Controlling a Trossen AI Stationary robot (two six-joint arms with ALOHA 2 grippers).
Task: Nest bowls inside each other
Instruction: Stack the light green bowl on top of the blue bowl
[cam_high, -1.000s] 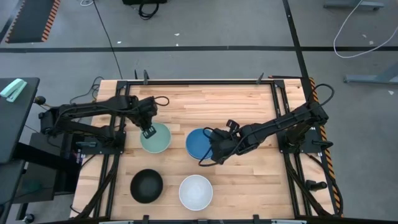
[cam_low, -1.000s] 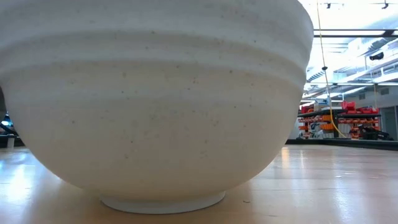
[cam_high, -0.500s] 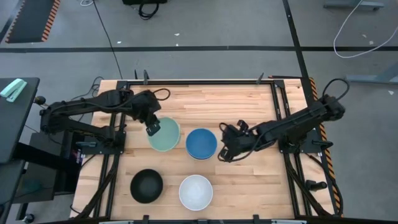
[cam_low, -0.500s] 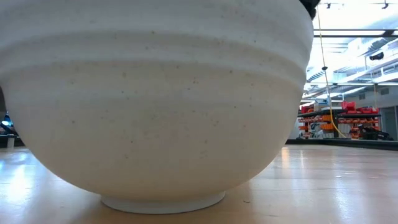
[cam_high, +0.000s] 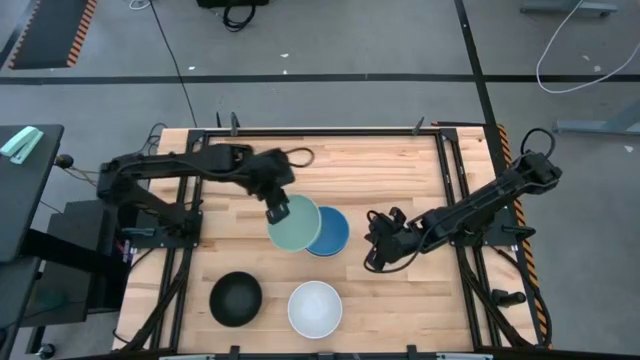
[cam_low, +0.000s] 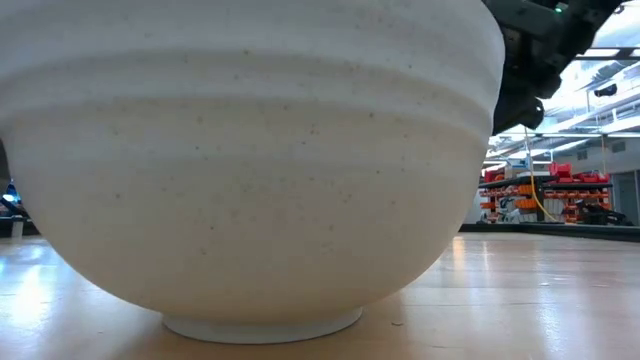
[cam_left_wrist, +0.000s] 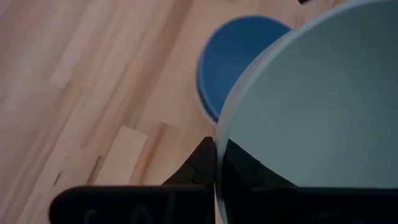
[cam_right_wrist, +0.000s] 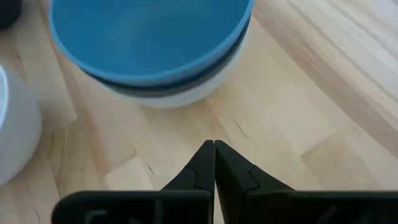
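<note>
My left gripper (cam_high: 277, 210) is shut on the mint green bowl (cam_high: 294, 223) and holds it above the table, overlapping the left side of the blue bowl (cam_high: 333, 231). In the right wrist view the blue bowl (cam_right_wrist: 149, 37) stands on the table. My right gripper (cam_high: 377, 252) is shut and touches nothing; it stands just right of that bowl. A lone black bowl (cam_high: 235, 298) and a white bowl (cam_high: 315, 308) rest on their bases near the near edge. My left gripper has the mint green bowl by its rim (cam_left_wrist: 217, 146), on the side toward the table's left. One finger (cam_left_wrist: 198, 163) is outside the wall and one (cam_left_wrist: 244, 169) inside. The bowl is lifted clear, partly over the blue bowl (cam_left_wrist: 235, 59).
The white bowl (cam_low: 250, 160) fills most of the low view; a dark arm (cam_low: 540, 60) shows behind it at upper right. That bowl also shows in the right wrist view (cam_right_wrist: 12, 137). Bare wood lies along the far side (cam_high: 330, 165) and the right (cam_high: 420, 290).
My left gripper has carried the mint green bowl toward the table's right, from beside the blue bowl until it overlaps it. My right gripper has drawn back from the blue bowl's right rim toward the right and slightly toward the near edge.
</note>
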